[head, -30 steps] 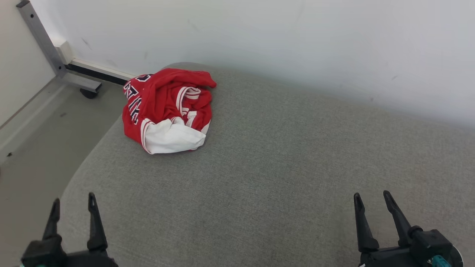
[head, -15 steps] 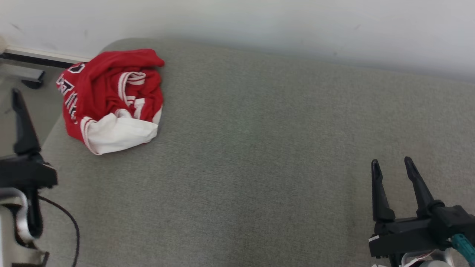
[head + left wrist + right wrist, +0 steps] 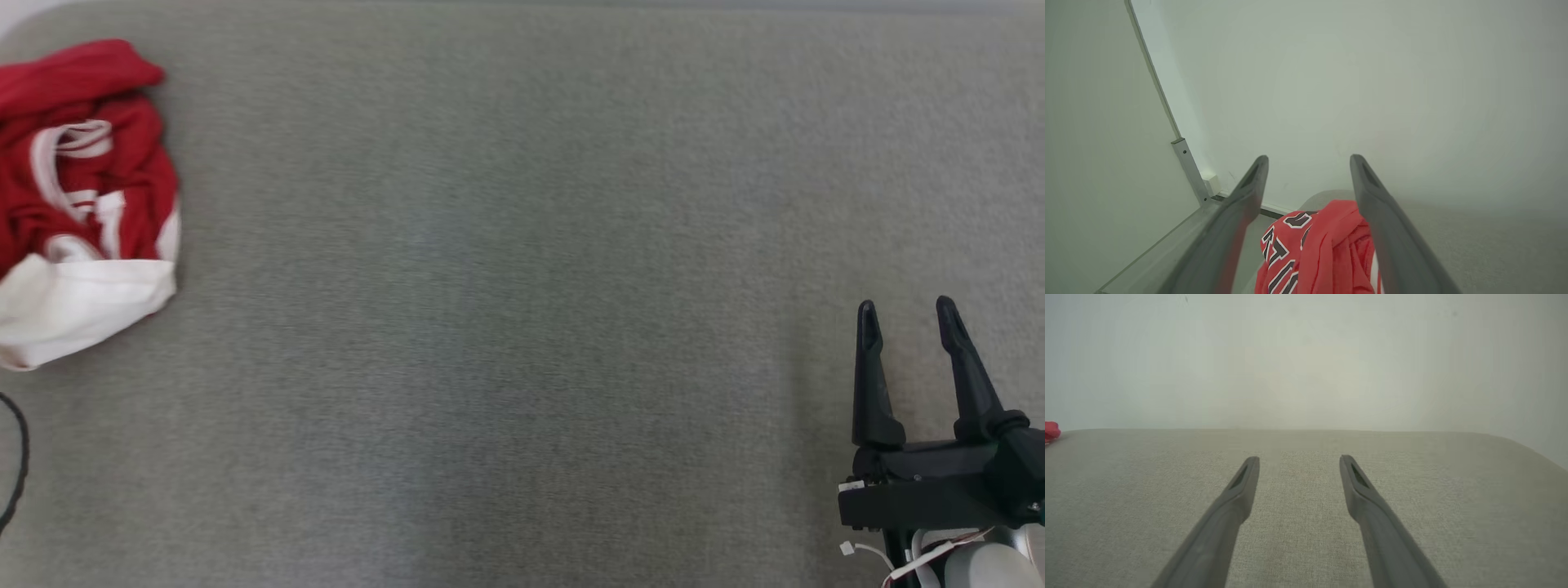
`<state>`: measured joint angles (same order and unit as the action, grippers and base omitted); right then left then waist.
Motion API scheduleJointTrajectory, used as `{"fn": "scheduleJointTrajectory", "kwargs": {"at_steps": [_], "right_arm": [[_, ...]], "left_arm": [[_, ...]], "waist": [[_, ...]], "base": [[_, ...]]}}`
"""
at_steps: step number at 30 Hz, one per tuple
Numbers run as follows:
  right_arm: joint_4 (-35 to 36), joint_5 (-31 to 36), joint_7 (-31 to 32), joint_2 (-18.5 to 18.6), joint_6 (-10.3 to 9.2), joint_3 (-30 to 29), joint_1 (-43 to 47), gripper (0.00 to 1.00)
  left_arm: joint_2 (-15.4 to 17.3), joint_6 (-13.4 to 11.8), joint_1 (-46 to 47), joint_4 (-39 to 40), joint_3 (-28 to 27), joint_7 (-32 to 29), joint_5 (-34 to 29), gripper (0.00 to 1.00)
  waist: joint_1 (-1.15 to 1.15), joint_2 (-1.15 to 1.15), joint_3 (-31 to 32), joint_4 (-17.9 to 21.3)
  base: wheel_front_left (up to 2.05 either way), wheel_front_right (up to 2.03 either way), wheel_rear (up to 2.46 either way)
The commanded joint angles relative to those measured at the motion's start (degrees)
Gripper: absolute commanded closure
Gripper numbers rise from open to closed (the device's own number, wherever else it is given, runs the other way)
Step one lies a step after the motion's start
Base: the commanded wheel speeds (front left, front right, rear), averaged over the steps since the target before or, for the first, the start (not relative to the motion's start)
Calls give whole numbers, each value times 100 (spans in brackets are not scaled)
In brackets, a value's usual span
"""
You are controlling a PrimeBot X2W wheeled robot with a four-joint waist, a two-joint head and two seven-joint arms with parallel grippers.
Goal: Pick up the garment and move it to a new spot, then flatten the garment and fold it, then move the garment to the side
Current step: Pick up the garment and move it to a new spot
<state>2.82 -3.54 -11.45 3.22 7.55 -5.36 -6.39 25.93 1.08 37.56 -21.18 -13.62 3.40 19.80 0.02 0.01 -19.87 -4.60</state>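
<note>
So the big thing here is the grey fabric surface (image 3: pixel 522 327), which takes up pretty much my whole head view. Behind it there's a plain pale wall (image 3: pixel 1306 355); I can see that from both wrists.

The garment (image 3: pixel 82 204) is a red jersey with white trim and a white panel, scrunched in a heap at the far left edge of the head view, partly cut off by the frame. It's lying on the surface with nothing touching it. From my left wrist it sits low between my fingers and a bit beyond them, dark lettering with white outlines showing on the red. From my right wrist only a tiny red bit peeks in at the left edge.

My right gripper (image 3: pixel 906 305) is at the lower right, well away from the jersey, fingers spread wide and holding nothing. My left gripper (image 3: pixel 1309 158) is also spread wide and empty, aimed over the heap.

Small stuff: a grey metal post (image 3: pixel 1190 169) by the wall corner, and a thin black cable (image 3: pixel 20 457) at the left edge.
</note>
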Motion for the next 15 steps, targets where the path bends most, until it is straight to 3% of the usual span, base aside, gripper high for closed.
{"fn": "scheduleJointTrajectory", "kwargs": {"at_steps": [1, 15], "right_arm": [[53, -16, -30, 23, -12, 17, -65, 0], [52, -22, -36, 37, -12, 61, -40, 0]], "left_arm": [[118, 37, 101, -238, -11, -81, 20, 0], [450, 105, 321, -2062, 81, -655, 94, 0]], "waist": [[-2, -1, -436, 463], [-2, -1, -424, 649]], "base": [[0, 0, 0], [0, 0, 0]]}}
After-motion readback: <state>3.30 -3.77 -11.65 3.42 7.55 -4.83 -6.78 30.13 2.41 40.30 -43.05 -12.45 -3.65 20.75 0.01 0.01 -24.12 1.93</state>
